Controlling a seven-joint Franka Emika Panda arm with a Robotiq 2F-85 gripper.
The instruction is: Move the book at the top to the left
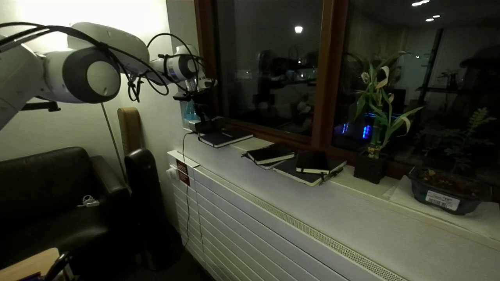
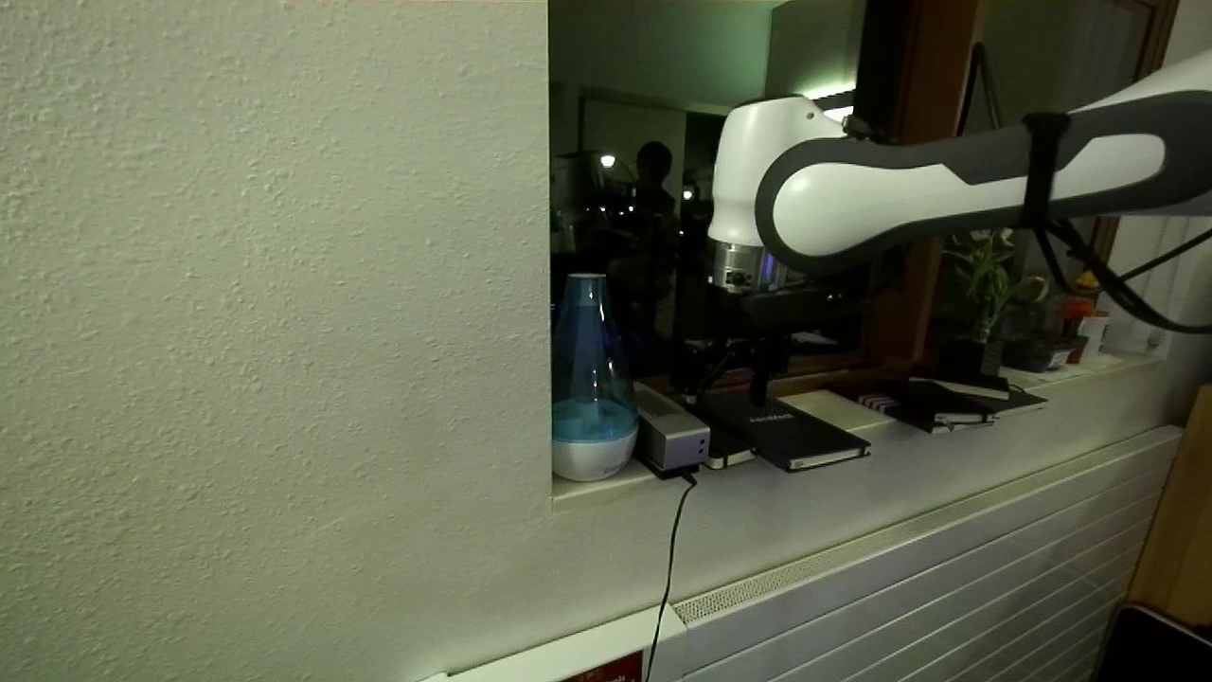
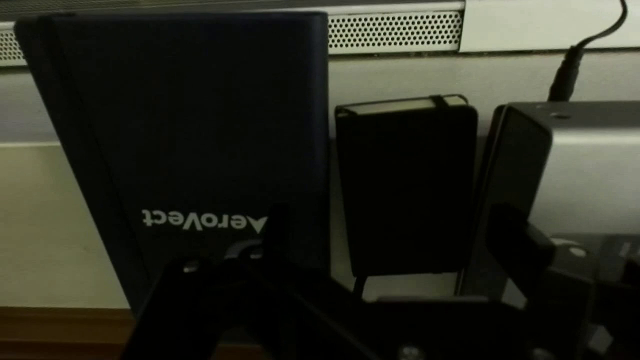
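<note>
While the arm (image 2: 862, 208) is reaching over the left part of the worktop (image 1: 343, 207), its hand (image 3: 390, 222) is hanging fingers-down among the things there, spread wide and gripping nothing. In the wrist view, a small black notebook (image 3: 407, 190) is lying within the gap between the fingers (image 3: 520, 250), with space showing on either side of it; one finger is overlapping the dark book marked AeroVect (image 3: 200, 125), the other the silver box (image 3: 590, 175). Whether a fingertip is touching anything beneath cannot be told.

Which book the task is naming cannot be told either, as several are lying on the worktop. The AeroVect one is resting flat just right of the small notebook, while the box is standing just to its left, beside a blue and white vessel (image 2: 592, 379) at the left end. Well to the right, a cluster is showing in both exterior views: a black notebook (image 1: 270, 153) is lying at its left, and an upper notebook (image 1: 312, 162) is resting on a larger dark book (image 1: 293, 172). Farther right, a leafy plant (image 1: 376, 134) is standing near the window (image 1: 250, 105).
</note>
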